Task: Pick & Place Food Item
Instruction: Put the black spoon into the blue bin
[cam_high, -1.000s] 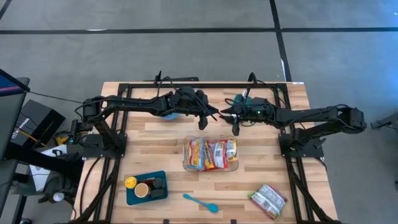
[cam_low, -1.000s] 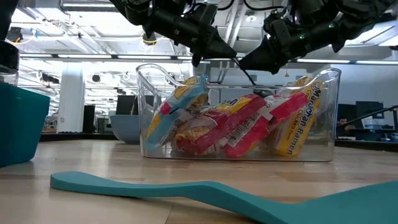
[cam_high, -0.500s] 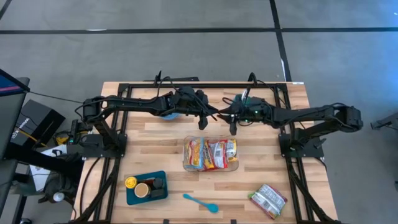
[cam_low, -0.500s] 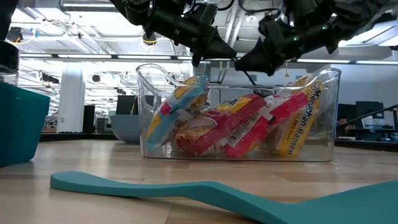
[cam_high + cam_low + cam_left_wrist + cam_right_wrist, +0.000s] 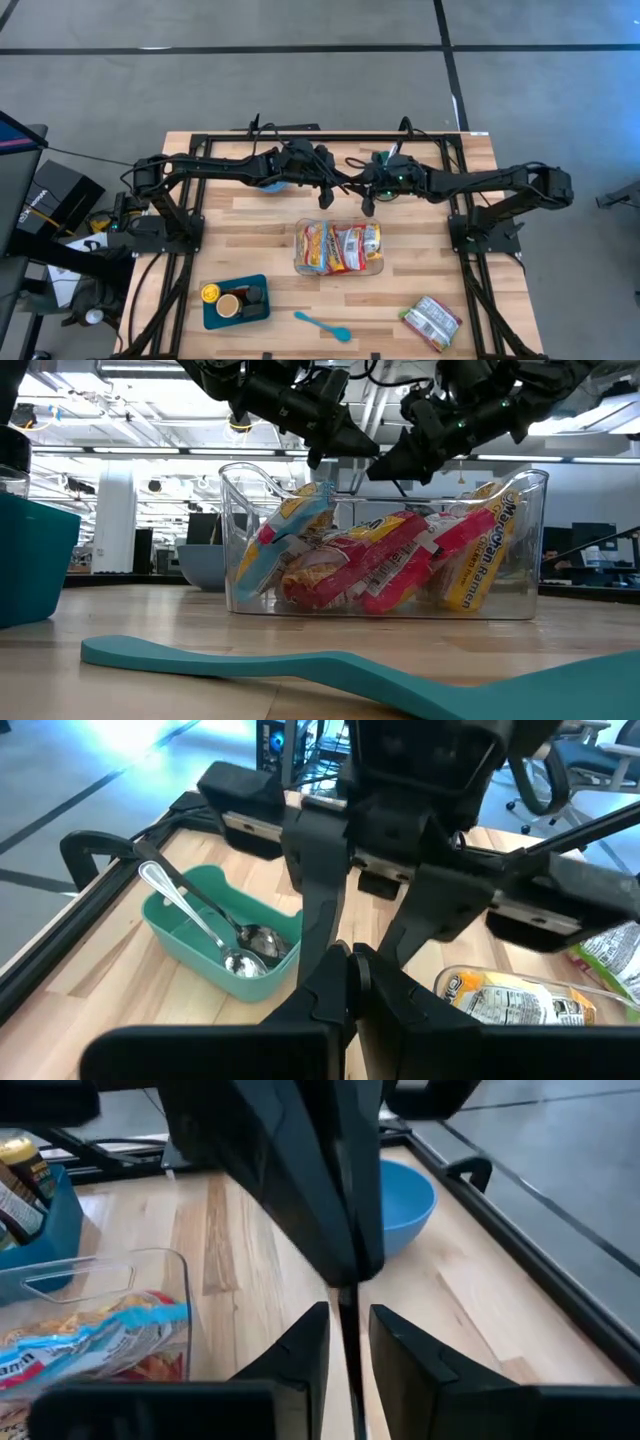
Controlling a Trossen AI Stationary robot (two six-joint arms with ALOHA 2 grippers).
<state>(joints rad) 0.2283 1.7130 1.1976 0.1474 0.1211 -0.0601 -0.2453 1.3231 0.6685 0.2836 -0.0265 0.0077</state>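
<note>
handover step judged: thin rod [image 5: 346, 1315] pinched by clenched left gripper [image 5: 333, 186]; right gripper [image 5: 367, 191] at 3 o'clock, fingers straddling rod (grasp cannot be told). next: firm clamp needed.

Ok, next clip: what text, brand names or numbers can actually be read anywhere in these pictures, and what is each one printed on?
"Maruchan Ramen": on the red and yellow ramen packet leaning at one end of the clear bin, low view.
Smaller line under that brand name: too blurred to read.
Other ramen packets in the bin: print too small to read.
Green packet on the table: label unreadable.
Black box beside the table: white lettering too small to read.
</note>
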